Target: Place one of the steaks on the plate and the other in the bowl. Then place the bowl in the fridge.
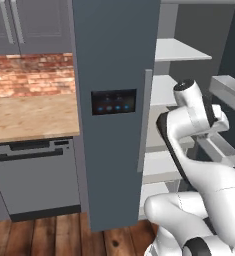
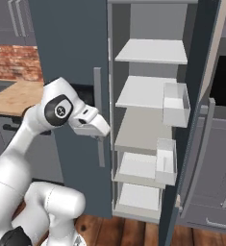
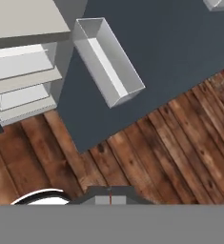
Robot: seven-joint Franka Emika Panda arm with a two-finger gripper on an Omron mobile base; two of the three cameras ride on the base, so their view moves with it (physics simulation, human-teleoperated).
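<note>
The fridge [image 1: 114,60] is a tall slate blue-grey unit with a black panel of blue lights [image 1: 114,101]. Its left door [image 2: 71,48] is closed. The right door [image 2: 201,96] is swung open and carries clear door bins [image 2: 176,103]. The white shelves [image 2: 150,50] inside are bare. My arm is folded in front of the opening, with the hand [image 2: 90,124] near the left door's silver handle [image 2: 99,115]. My gripper [image 3: 110,196] is shut with nothing in it and looks down at the floor and a door bin [image 3: 108,59]. The steaks, the plate and the bowl are out of view.
Left of the fridge, a wooden counter [image 1: 31,115] runs above a grey dishwasher [image 1: 36,175], backed by a brick wall [image 1: 29,75]. Grey cabinets [image 2: 215,192] stand behind the open door. Wood floor [image 3: 156,152] lies below the hand.
</note>
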